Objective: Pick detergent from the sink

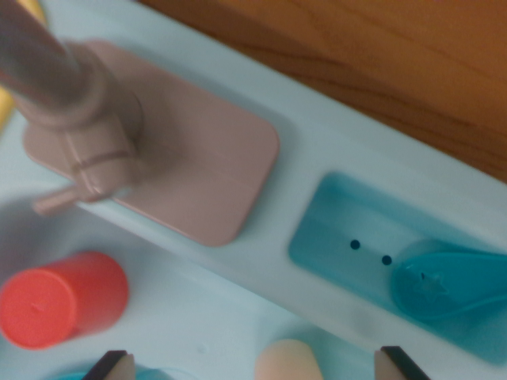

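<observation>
A red cylindrical cap (63, 301) stands upright in the pale blue sink basin (198, 317) at the lower left. A sliver of teal shows below it at the frame's edge, possibly the detergent bottle's body; the rest is cut off. My gripper (253, 367) is open. Only its two dark fingertips (111, 366) show at the bottom edge, wide apart, with nothing held. A rounded peach object (287, 360) sits between them, nearer the right fingertip. The red cap is just left of and above the left fingertip.
A beige faucet (75, 119) on a flat beige base plate (206, 174) stands on the sink's rim, upper left. A recessed teal tray (356, 237) holds a teal scoop-like piece (447, 281) at the right. A wooden surface (380, 55) lies beyond the sink. Something yellow (6, 103) shows at the left edge.
</observation>
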### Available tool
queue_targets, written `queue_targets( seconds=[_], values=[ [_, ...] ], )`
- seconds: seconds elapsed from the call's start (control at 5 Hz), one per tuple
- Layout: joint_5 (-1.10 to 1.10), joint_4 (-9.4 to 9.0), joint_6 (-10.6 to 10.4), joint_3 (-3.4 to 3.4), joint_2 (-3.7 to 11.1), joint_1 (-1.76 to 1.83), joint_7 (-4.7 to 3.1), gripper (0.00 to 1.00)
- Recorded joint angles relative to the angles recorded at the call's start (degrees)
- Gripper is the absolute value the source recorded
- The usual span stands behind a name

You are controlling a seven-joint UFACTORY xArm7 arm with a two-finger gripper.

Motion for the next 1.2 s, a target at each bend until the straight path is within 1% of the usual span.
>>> queue_targets(
  seconds=[0.2,0.4,0.6,0.8,1.0,1.2],
  values=[
    [0.27,-1.40,-2.11,-0.23,0.55,-0.29,-1.95,0.00],
    [0.27,-1.40,-2.11,-0.23,0.55,-0.29,-1.95,0.00],
    [0.53,-2.67,-4.04,-0.44,1.06,-0.56,-3.73,0.00],
    [0.53,-2.67,-4.04,-0.44,1.06,-0.56,-3.73,0.00],
    [0.75,-3.81,-5.77,-0.62,1.51,-0.80,-5.32,0.00],
    [0.75,-3.81,-5.77,-0.62,1.51,-0.80,-5.32,0.00]
  ],
)
